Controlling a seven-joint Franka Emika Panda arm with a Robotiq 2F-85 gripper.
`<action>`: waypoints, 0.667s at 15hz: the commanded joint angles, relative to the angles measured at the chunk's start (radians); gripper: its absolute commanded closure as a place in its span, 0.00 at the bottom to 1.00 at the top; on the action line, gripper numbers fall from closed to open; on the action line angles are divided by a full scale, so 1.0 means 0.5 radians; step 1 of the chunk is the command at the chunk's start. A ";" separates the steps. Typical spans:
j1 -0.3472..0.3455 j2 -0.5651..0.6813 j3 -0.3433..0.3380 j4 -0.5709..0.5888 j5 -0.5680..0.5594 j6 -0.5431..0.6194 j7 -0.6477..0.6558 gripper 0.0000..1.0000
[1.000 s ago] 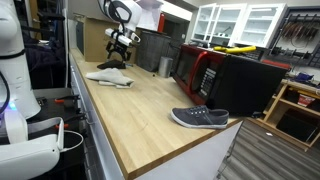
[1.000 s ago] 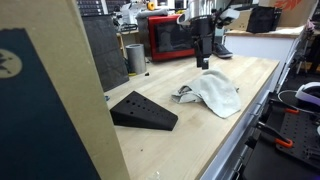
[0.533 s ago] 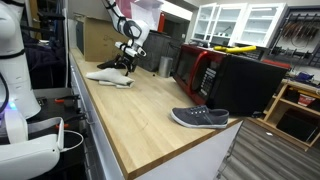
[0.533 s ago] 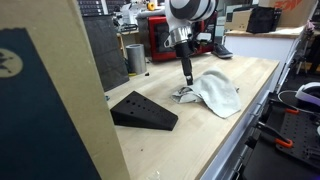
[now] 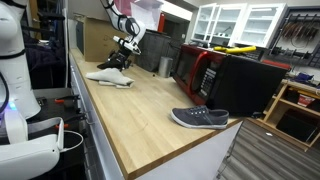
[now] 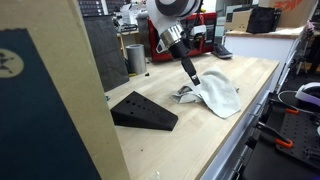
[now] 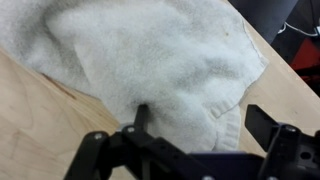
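The black Robotiq gripper hangs at a slant just above the crumpled white terry towel, which lies near the far end of the light wooden tabletop, close to its front edge. The wrist view shows the 2 fingers spread wide with nothing between them; the towel fills the picture beneath, its hemmed corner pointing toward the bare wood. Whether the fingertips touch the cloth cannot be told. The tilt of the arm seems to aim the open jaws at the bunched edge of the towel, where the folds give more to pinch than the flat parts. A black wedge-shaped block sits just beside the towel, a grey lace-up shoe lies well apart at the table's near end, and a red microwave stands along the back.
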 commanded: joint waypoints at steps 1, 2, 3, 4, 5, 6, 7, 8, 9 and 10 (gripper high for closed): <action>0.020 0.093 0.015 0.114 -0.156 -0.071 0.015 0.25; 0.013 0.095 0.021 0.096 -0.162 -0.037 -0.013 0.30; 0.003 0.094 0.028 0.080 -0.157 -0.015 -0.036 0.38; -0.006 0.092 0.035 0.064 -0.147 -0.003 -0.060 0.45; -0.013 0.087 0.039 0.047 -0.136 0.009 -0.085 0.54; -0.019 0.083 0.042 0.035 -0.129 0.016 -0.111 0.61; -0.023 0.080 0.043 0.033 -0.123 0.015 -0.127 0.69; -0.026 0.076 0.045 0.042 -0.118 0.007 -0.147 0.77; -0.031 0.069 0.046 0.048 -0.108 0.009 -0.162 0.84; -0.036 0.059 0.047 0.048 -0.097 0.032 -0.173 0.92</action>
